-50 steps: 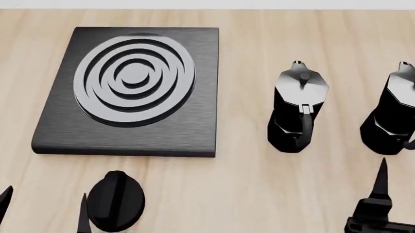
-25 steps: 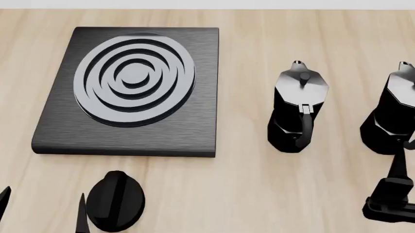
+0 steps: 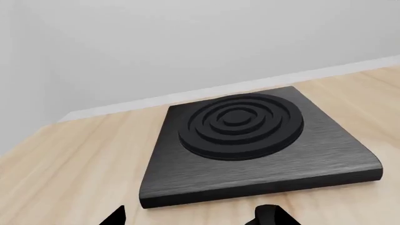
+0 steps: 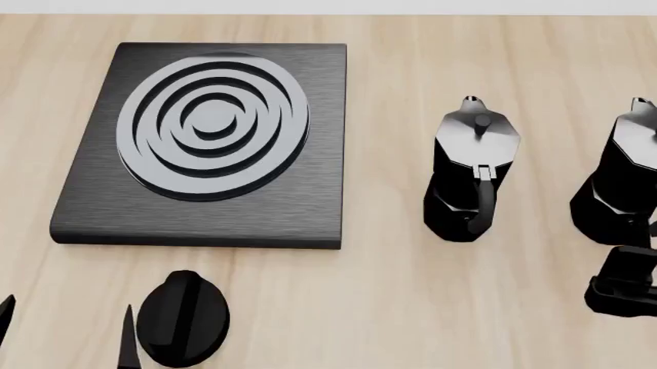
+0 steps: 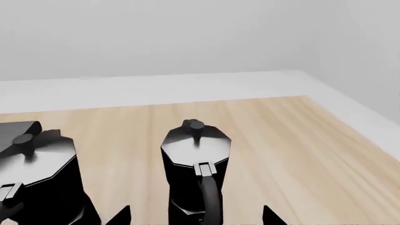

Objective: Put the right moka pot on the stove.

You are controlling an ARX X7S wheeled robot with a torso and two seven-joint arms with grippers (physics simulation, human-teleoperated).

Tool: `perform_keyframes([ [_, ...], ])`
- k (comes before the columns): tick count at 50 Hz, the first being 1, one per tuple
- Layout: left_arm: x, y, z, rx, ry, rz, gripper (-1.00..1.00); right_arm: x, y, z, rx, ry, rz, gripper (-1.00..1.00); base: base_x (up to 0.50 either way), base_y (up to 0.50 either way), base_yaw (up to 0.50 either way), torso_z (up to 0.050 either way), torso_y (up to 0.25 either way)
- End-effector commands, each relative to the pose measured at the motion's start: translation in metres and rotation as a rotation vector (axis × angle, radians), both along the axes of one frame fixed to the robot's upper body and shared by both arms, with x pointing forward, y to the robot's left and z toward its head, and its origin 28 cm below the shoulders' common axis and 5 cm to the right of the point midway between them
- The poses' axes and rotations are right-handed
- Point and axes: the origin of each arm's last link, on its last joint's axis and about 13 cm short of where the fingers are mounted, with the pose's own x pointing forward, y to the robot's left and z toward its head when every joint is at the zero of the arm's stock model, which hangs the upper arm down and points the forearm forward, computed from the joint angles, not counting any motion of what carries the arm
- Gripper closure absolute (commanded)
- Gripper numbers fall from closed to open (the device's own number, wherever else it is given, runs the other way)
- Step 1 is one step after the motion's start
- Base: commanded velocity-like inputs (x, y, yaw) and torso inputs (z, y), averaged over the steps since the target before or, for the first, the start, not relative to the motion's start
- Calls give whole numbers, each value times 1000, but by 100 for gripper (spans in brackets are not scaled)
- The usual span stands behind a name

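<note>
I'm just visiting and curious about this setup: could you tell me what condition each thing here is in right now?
right moka pot: upright on the table, lid shut, not held, between the right hand's fingertips.
other moka pot: upright, lid shut, untouched.
stove: flat on the table, nothing on its burner.
knob: on the table in front of the stove.
right hand: open.
left hand: open, holding nothing.

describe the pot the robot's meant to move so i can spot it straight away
Find the black stove on the wooden table; two matching black moka pots stand to its right. The right moka pot is the one farthest from the stove, cut off by the head view's edge, with the right gripper just in front.
</note>
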Motion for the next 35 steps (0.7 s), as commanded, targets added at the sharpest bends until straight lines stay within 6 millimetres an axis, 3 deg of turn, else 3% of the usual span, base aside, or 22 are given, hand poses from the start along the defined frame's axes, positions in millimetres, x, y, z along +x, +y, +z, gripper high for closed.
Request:
perform_keyframes([
  [1,0,0,1,-5,-3,2,-100,14,-6,-2,2,36,-14,-100,0,0,0,0,0],
  [22,0,0,0,-1,-5,5,-100,36,-12,0,4,74,-21,-100,0,0,0,0,0],
  [35,0,0,0,-4,-7,6,-100,51,-15,-11,13,111,-23,-100,0,0,0,0,0],
])
